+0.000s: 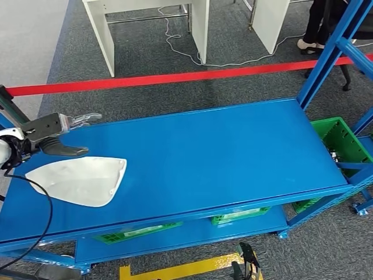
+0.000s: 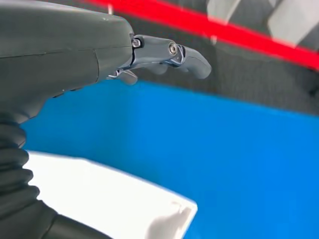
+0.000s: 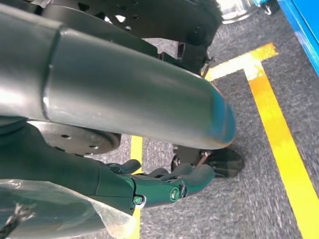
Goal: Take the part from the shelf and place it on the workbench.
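**White part down at the counter's left end, left hand just beyond it**

The white part [image 1: 81, 181] lies flat on the blue counter [image 1: 211, 151], close to its left front corner. The left hand [image 1: 52, 137] hovers just beyond the part's far edge, at its left, fingers [image 2: 169, 52] apart and holding nothing. The right hand [image 3: 161, 186] hangs by the floor, fingers loosely extended, empty. The risk, as I judge it: the part sits near the counter's front edge, so a finger catching its thin rim as the hand lifts away could drag it off.
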### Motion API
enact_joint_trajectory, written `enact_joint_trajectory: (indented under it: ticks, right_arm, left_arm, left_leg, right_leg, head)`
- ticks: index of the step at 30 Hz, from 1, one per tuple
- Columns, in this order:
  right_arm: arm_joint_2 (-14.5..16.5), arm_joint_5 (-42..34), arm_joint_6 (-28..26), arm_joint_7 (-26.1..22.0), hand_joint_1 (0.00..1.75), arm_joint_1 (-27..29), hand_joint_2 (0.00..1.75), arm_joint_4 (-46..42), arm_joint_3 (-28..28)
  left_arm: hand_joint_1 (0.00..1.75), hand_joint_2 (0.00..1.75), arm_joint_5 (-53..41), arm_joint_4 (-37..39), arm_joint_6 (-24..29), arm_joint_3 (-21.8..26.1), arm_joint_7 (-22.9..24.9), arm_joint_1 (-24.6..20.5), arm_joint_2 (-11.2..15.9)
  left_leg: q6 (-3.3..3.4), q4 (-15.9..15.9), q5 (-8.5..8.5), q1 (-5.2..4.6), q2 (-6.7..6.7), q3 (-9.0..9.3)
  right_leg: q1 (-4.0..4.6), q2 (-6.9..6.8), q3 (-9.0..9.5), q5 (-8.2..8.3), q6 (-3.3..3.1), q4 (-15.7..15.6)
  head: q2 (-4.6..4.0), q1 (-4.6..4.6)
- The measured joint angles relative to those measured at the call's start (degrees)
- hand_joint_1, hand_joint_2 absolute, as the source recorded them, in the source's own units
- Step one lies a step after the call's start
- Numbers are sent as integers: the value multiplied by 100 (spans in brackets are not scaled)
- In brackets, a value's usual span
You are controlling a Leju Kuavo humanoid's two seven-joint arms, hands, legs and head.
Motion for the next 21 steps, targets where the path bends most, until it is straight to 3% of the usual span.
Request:
enact_joint_trajectory:
  ticks: [2, 3, 6, 8, 9, 11, 13, 14, 17, 19, 21]
  right_arm:
    - [1, 4, -87, 33, 0, -52, 0, 0, -1]
    - [1, 7, -128, 56, 0, -83, 0, 0, -2]
    - [7, 13, -261, 126, 0, -139, 0, 3, -17]
    - [11, 50, -273, 151, 0, -170, 0, 4, -38]
    - [11, 95, -197, 151, 0, -189, 0, 4, -45]
    - [10, 197, 51, 133, 0, -210, 0, 4, -48]
    - [9, 264, 218, 121, 0, -190, 0, 4, -49]
    - [9, 292, 246, 122, 0, -177, 0, 4, -49]
    - [7, 388, 286, 149, 0, -200, 0, 3, -49]
    - [5, 446, 303, 186, 0, -242, 0, 3, -49]
    - [6, 501, 313, 225, 0, -259, 0, 4, -47]
  left_arm:
    - [0, 175, 583, 171, -292, -101, 252, -202, 7]
    - [0, 175, 860, 272, -391, -167, 368, -315, 8]
    - [0, 175, 1556, 592, -507, -432, 640, -560, 1]
    - [0, 175, 1870, 764, -497, -619, 749, -658, -13]
    - [0, 175, 1964, 828, -460, -702, 762, -681, -2]
    - [0, 175, 2041, 923, -347, -860, 673, -623, 88]
    - [0, 175, 2036, 1006, -293, -1009, 524, -485, 210]
    - [0, 175, 2034, 1052, -312, -1076, 481, -438, 251]
    - [0, 175, 2001, 1189, -443, -1291, 448, -415, 343]
    - [0, 175, 1911, 1315, -478, -1464, 430, -431, 390]
    - [0, 175, 1813, 1486, -479, -1641, 376, -441, 402]
  left_leg:
    - [10, -732, 330, 4, -2, 324]
    - [27, -969, 389, -3, -4, 427]
    - [114, -1120, 370, -24, -10, 479]
    - [186, -1144, 388, -3, -10, 498]
    - [218, -1155, 395, 9, -6, 507]
    - [257, -1156, 392, 5, 16, 508]
    - [265, -1152, 386, -9, 38, 508]
    - [268, -1149, 383, -13, 35, 508]
    - [248, -1133, 366, -24, -3, 507]
    - [204, -1127, 371, -38, -14, 490]
    - [147, -1142, 392, -39, -17, 483]
  right_leg:
    - [10, 5, 1, -23, 30, 26]
    - [19, 8, -14, -26, 56, 36]
    - [34, 11, -47, -13, 132, 32]
    - [33, 1, -120, -121, 179, 161]
    - [32, -5, -229, -247, 200, 382]
    - [27, -17, -588, -568, 223, 1115]
    - [26, -23, -855, -676, 225, 1614]
    - [27, -25, -840, -574, 216, 1554]
    - [34, -24, -339, -60, 154, 506]
    - [44, -16, -124, 6, 124, 108]
    - [44, -5, -94, 2, 95, 58]
  head:
    - [0, 2]
    - [0, 4]
    - [0, 7]
    - [0, 20]
    - [0, 39]
    - [0, 75]
    - [0, 80]
    - [0, 80]
    - [0, 82]
    - [0, 75]
    - [0, 73]
